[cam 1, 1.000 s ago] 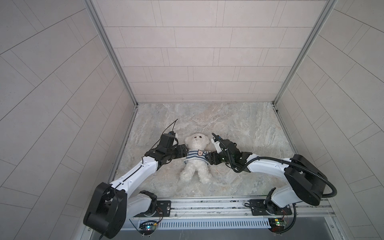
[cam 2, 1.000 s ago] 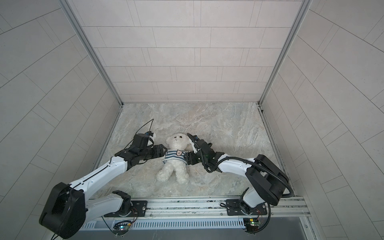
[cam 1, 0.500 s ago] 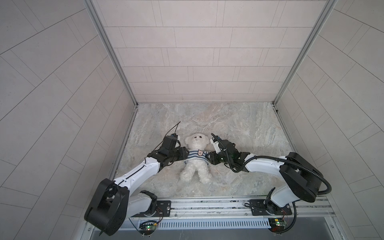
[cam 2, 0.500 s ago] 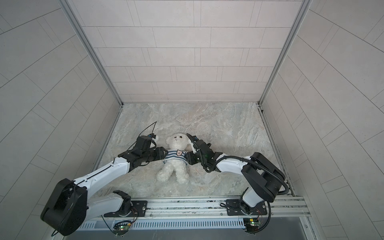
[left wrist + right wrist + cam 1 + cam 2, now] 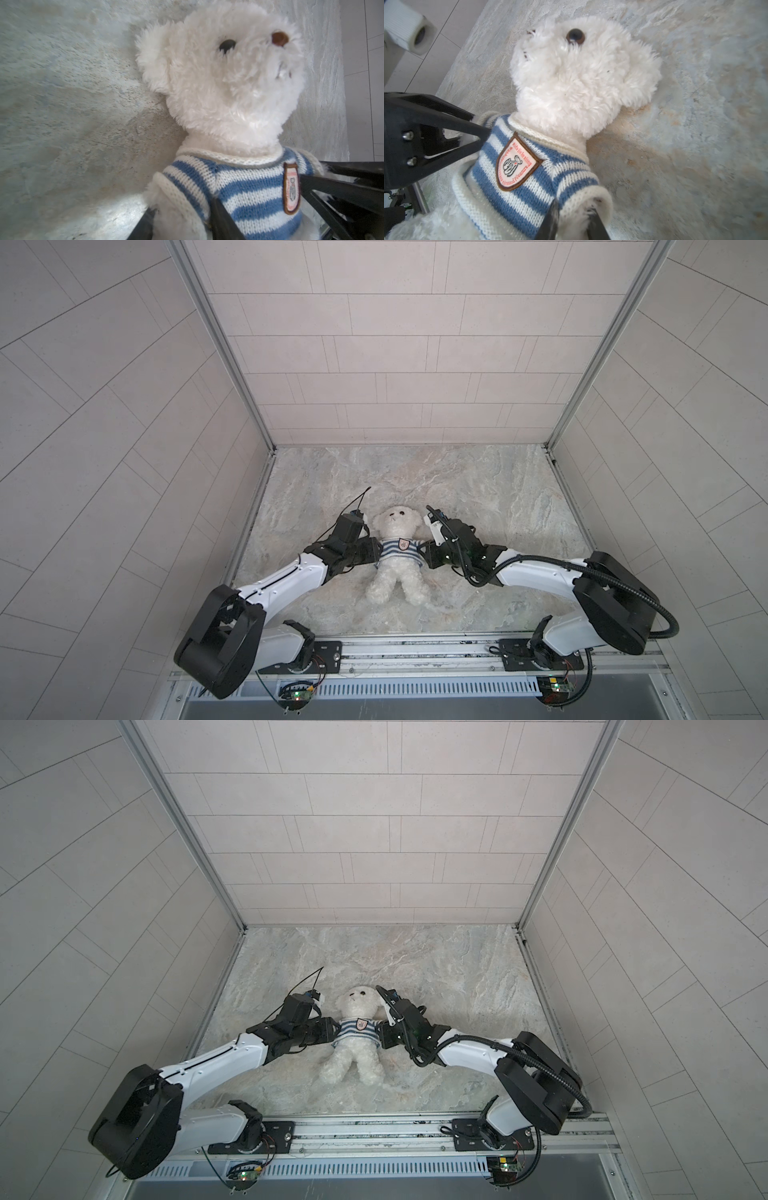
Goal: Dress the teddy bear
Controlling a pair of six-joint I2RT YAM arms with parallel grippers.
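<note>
The teddy bear lies face-up on the tabletop, lower middle in both top views, its striped shirt already over head and arms; the left hand and right hand each pinch one arm, so only tidying seems left.

The teddy bear lies on its back near the middle of the desk, head toward the back wall and legs toward the rail along the front edge. A shirt sits on its torso. The left claw comes in from the left, jaws either side of one arm; the right claw comes in from the right, astride the other arm
</note>
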